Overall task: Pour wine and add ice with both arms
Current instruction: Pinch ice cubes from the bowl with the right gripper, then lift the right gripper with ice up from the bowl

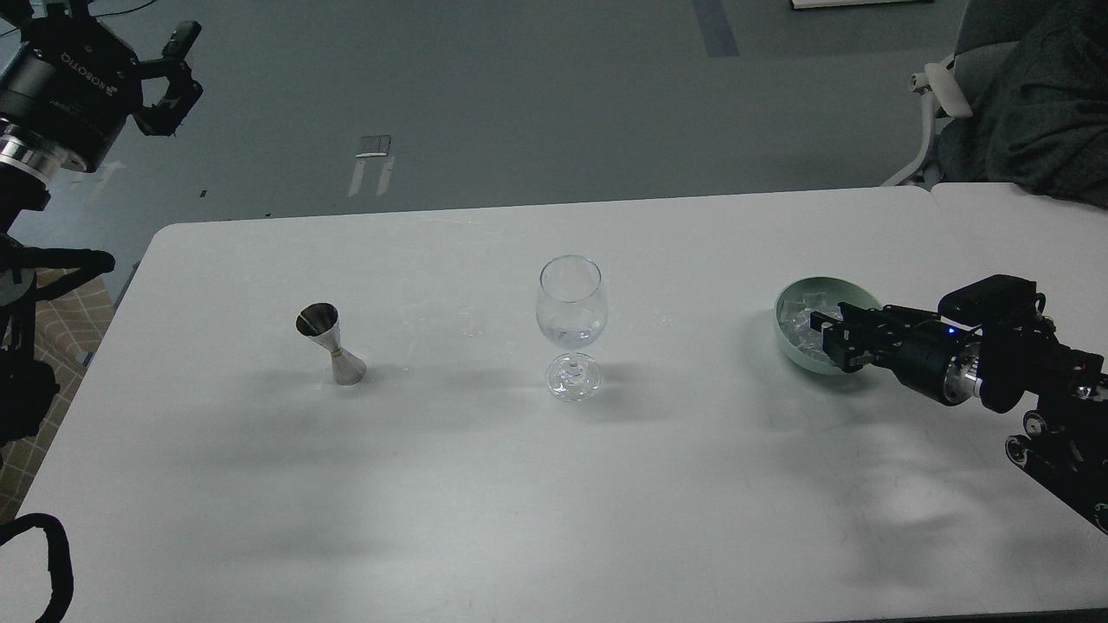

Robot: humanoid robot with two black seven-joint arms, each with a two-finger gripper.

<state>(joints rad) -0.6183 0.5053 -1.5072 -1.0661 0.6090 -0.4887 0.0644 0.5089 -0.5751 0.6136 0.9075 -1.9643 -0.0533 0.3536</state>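
The wine glass (570, 327) stands mid-table with a little clear wine (569, 333) low in its bowl. Well to its right, the right gripper (828, 338) reaches into the green bowl (801, 353) of ice (805, 322); whether its fingers grip anything, I cannot tell. Left of the glass stands a metal jigger (331, 345). Far beyond, the left gripper (177, 82) hangs spread and empty.

My arms (995, 355) are black with silver wrist rings. The table (519, 484) is plain white. At 9 o'clock of the clear, colourless wine glass (570, 327) stands a silver metal jigger (331, 344); at 3 o'clock, a pale green bowl (801, 298) holds clear ice (801, 324).
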